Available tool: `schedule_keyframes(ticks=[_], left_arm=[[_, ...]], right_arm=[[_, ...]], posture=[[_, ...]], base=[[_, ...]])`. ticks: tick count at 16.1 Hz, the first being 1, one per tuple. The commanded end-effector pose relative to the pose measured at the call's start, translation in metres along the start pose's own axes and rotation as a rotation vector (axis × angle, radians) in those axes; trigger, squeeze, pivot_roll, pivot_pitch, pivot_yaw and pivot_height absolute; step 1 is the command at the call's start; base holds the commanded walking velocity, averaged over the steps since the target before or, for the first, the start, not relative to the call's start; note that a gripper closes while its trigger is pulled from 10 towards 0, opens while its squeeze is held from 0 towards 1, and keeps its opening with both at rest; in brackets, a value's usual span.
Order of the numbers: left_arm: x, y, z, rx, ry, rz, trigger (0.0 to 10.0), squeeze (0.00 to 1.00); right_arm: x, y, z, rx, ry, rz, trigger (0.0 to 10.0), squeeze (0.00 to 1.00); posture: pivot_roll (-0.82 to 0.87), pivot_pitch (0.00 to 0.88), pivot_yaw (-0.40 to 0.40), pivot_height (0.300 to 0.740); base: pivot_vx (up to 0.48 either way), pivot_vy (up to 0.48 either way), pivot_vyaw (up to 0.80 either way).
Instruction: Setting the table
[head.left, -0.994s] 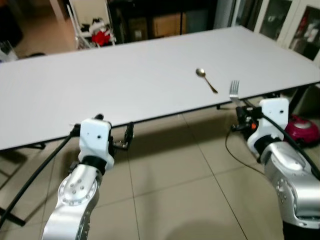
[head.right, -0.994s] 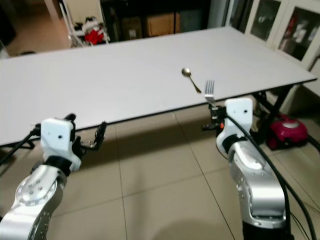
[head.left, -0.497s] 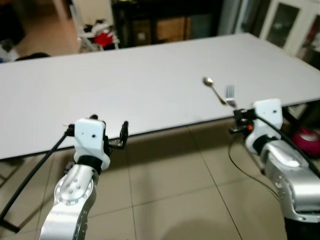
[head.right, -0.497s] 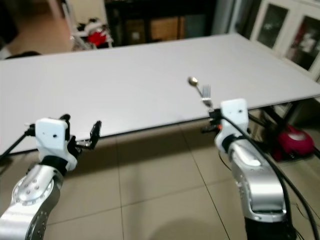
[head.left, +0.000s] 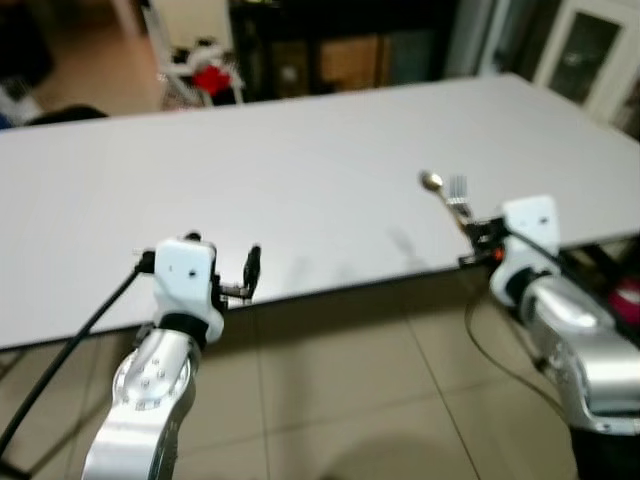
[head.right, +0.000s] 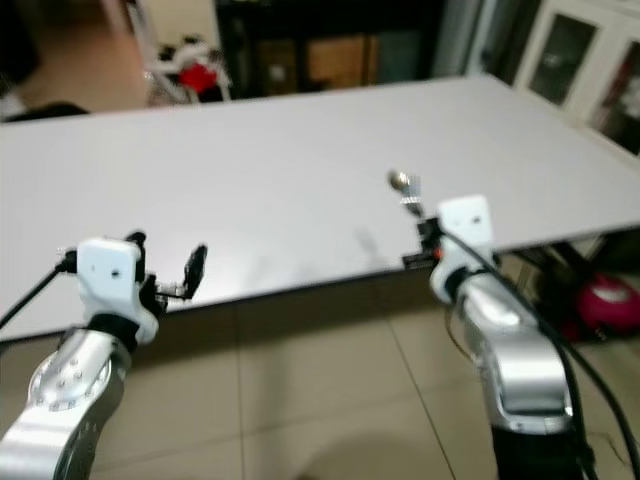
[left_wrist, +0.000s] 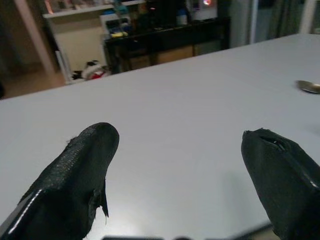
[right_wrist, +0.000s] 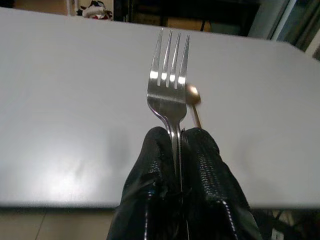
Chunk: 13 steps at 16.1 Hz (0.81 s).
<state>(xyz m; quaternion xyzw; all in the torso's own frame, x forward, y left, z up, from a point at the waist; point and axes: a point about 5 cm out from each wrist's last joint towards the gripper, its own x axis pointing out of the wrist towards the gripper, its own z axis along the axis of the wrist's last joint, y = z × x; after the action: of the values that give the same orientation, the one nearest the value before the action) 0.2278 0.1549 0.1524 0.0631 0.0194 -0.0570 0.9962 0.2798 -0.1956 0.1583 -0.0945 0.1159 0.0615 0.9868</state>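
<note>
the right hand (right_wrist: 179, 165) has its two black fingers (right_wrist: 155, 165) pressed together on the handle of a fork (right_wrist: 169, 85), which stands out ahead of the fingers with its four tines pointing away from the robot, toward the far side of the counter (head.left: 250, 170). in the head views this hand (head.left: 478, 232) sits at the near edge of the white counter, toward the robot's right, with the fork's tines (head.left: 458, 187) already over the surface. just beyond the tines lies a spoon (right_wrist: 192, 100), its bowl (head.left: 431, 181) farther from the robot and its handle running back toward the near edge, so its long axis lies roughly in line with the fork. the fork and spoon look very close together, almost overlapping in the head views, though whether they touch cannot be told. the placing move likely turns on this: the fork needs to go down beside the spoon, not on top of it, and the right hand is by far the nearer one. the left hand (head.left: 245, 278) holds nothing, its fingers (left_wrist: 80, 170) spread well apart, and hangs at the near edge well off to the robot's left, with bare counter ahead of it and the spoon's bowl (left_wrist: 309, 86) far off to one side.
</note>
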Motion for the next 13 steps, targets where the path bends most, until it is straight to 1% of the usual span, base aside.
schedule_keyframes(ticks=[1, 3, 7, 9, 11, 12, 13], left_arm=[[0.000, 0.006, 0.001, 0.021, 0.001, 0.020, 10.0, 0.00], [0.000, 0.006, 0.000, 0.021, 0.003, 0.010, 10.0, 0.00], [0.002, 0.001, 0.002, 0.031, 0.003, -0.042, 10.0, 0.00], [0.003, 0.000, 0.002, 0.040, 0.004, -0.063, 10.0, 0.00], [0.005, -0.001, 0.002, 0.044, 0.004, -0.083, 10.0, 0.00], [0.006, -0.002, 0.003, 0.046, 0.002, -0.092, 10.0, 0.00], [0.008, -0.003, 0.003, 0.047, 0.001, -0.100, 10.0, 0.00]], right_arm=[[0.002, 0.007, 0.005, 0.001, -0.014, 0.033, 10.0, 0.00], [0.004, 0.004, 0.003, -0.010, 0.003, 0.023, 10.0, 0.00], [0.012, -0.006, -0.001, -0.073, 0.061, 0.017, 10.0, 0.00], [0.016, -0.011, -0.003, -0.078, 0.084, 0.011, 10.0, 0.00], [0.020, -0.017, -0.005, -0.062, 0.114, 0.000, 10.0, 0.00], [0.024, -0.020, -0.005, -0.073, 0.123, -0.002, 10.0, 0.00], [0.027, -0.024, -0.005, -0.109, 0.128, -0.001, 10.0, 0.00]], posture=[[-0.11, 0.000, 0.026, 0.740], [-0.11, 0.000, 0.029, 0.740], [-0.11, 0.000, 0.042, 0.740], [-0.11, 0.000, 0.045, 0.740], [-0.11, 0.000, 0.053, 0.740], [-0.11, 0.000, 0.057, 0.740], [-0.11, 0.000, 0.060, 0.740]], base=[[0.337, 0.000, 0.00], [0.337, 0.000, 0.00], [0.337, 0.000, 0.00], [0.338, 0.000, 0.00], [0.336, 0.000, 0.00], [0.334, 0.000, 0.00], [0.334, 0.000, 0.00]])
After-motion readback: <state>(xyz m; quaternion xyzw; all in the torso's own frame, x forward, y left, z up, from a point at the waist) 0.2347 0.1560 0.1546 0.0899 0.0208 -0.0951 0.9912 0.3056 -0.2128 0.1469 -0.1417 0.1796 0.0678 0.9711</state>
